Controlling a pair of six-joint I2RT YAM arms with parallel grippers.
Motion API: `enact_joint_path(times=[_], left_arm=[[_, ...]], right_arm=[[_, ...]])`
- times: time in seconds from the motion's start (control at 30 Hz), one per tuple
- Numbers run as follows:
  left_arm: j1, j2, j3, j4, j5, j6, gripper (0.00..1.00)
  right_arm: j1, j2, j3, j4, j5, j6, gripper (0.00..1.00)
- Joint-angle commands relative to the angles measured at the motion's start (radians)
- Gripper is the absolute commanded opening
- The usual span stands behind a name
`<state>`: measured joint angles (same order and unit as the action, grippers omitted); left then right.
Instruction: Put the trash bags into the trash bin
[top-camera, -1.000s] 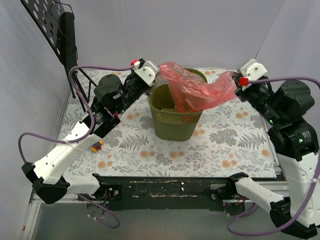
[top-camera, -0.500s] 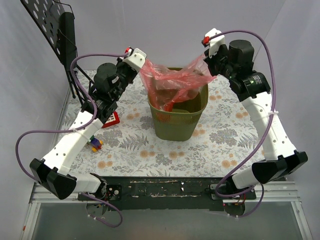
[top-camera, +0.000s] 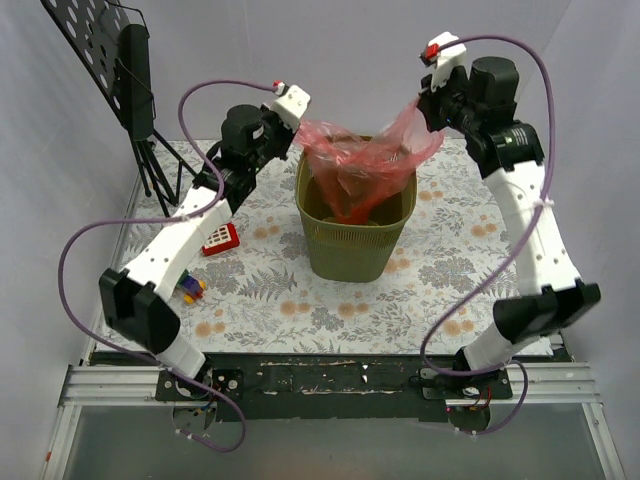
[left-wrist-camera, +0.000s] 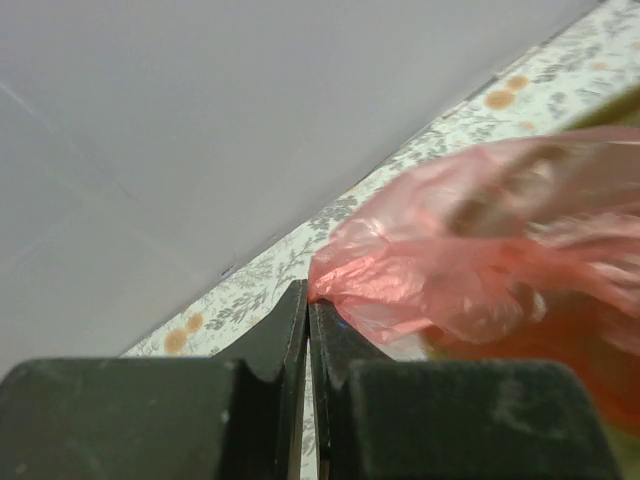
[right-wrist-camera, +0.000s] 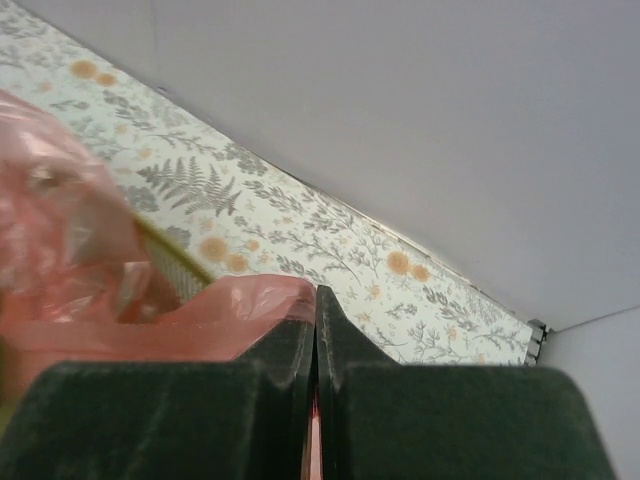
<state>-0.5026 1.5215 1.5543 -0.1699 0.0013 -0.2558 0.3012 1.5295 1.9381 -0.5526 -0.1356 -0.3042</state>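
Both claws are pinched tight on the red trash bag (top-camera: 365, 155): left claw (top-camera: 302, 128) has one edge, right claw (top-camera: 424, 103) the opposite corner, so it hangs stretched between them, belly sagging into the trash bin (top-camera: 355, 245) right below. That film's thin and slippery, so I reckon any harder pull could rip it or pop it out of a claw, and an uneven release could leave it draped over the rim.

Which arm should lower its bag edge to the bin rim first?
Left, probably. The left tool pinches the trash bag just beside the trash bin rim; the right tool holds its corner higher, farther off.
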Motion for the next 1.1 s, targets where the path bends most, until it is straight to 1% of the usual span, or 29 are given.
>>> enact_joint_path(times=[0.0,0.07,0.13,0.2,0.27,0.3,0.4,0.47,0.53,0.6,0.67,0.77,0.87,1.0,1.07], left_arm=[[0.12,0.136,0.18,-0.066,-0.046,-0.164,0.0],[0.185,0.236,0.297,-0.176,-0.002,-0.262,0.0],[0.246,0.326,0.451,-0.303,0.112,-0.368,0.0],[0.298,0.391,0.513,-0.391,0.28,-0.457,0.0],[0.328,0.373,0.463,-0.387,0.423,-0.503,0.0],[0.334,0.346,0.416,-0.373,0.519,-0.513,0.0],[0.338,0.29,0.324,-0.385,0.721,-0.513,0.0],[0.34,0.266,0.284,-0.414,0.826,-0.522,0.0],[0.345,0.226,0.227,-0.396,0.893,-0.552,0.0],[0.349,0.191,0.185,-0.344,0.904,-0.595,0.0],[0.352,0.18,0.193,-0.335,0.925,-0.608,0.0],[0.354,0.178,0.231,-0.384,0.951,-0.606,0.0],[0.36,0.143,0.211,-0.399,0.947,-0.597,0.0],[0.36,0.118,0.199,-0.454,0.913,-0.563,0.0],[0.36,0.106,0.182,-0.459,0.887,-0.574,0.0]], right_arm=[[-0.114,0.179,0.129,-0.013,-0.047,0.089,0.01],[-0.14,0.256,0.192,-0.053,-0.079,0.099,0.01],[-0.158,0.325,0.248,-0.096,-0.102,0.122,0.01],[-0.168,0.36,0.266,-0.124,-0.13,0.138,0.01],[-0.168,0.368,0.254,-0.148,-0.162,0.14,0.01],[-0.168,0.366,0.233,-0.162,-0.173,0.139,0.01],[-0.169,0.339,0.168,-0.193,-0.223,0.122,0.01],[-0.171,0.304,0.139,-0.219,-0.24,0.108,0.01],[-0.18,0.265,0.105,-0.207,-0.231,0.117,0.01],[-0.192,0.23,0.087,-0.187,-0.226,0.135,0.01],[-0.2,0.207,0.097,-0.19,-0.22,0.142,0.01],[-0.211,0.21,0.145,-0.274,-0.214,0.122,0.01],[-0.246,0.202,0.163,-0.339,-0.228,0.126,0.01],[-0.286,0.187,0.144,-0.38,-0.248,0.142,0.01],[-0.29,0.17,0.11,-0.383,-0.26,0.149,0.01]])
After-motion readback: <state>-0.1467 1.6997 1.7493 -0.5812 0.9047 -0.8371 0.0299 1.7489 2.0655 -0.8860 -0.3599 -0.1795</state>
